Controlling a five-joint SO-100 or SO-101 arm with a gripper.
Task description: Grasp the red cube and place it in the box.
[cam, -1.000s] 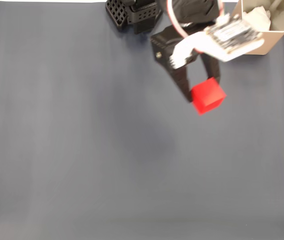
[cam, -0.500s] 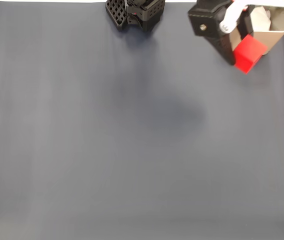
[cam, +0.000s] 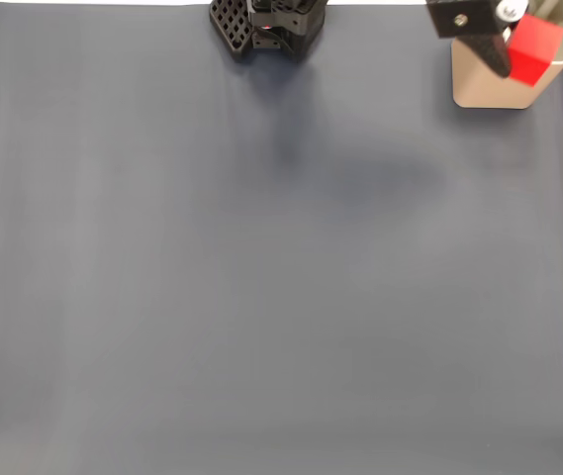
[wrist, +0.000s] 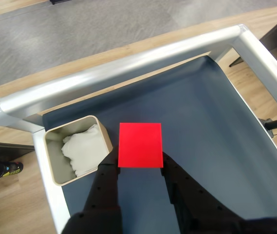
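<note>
Over the last second the tool (wrist: 139, 168) has carried the red cube (wrist: 139, 145) from mid-desk up to the box (cam: 489, 84), its 2 fingers clamped on the cube's sides. Carry step, near done. In the wrist view the box (wrist: 55, 146) lies left of the tool, crumpled white stuff (wrist: 82, 148) inside. Next: centre over the opening, then release. The desk (cam: 261, 297) edge runs just beyond the box.

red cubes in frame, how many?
1. The red cube is clamped between the fingers of the gripper, held in the air beside the box. White material in the box could hide another.
</note>
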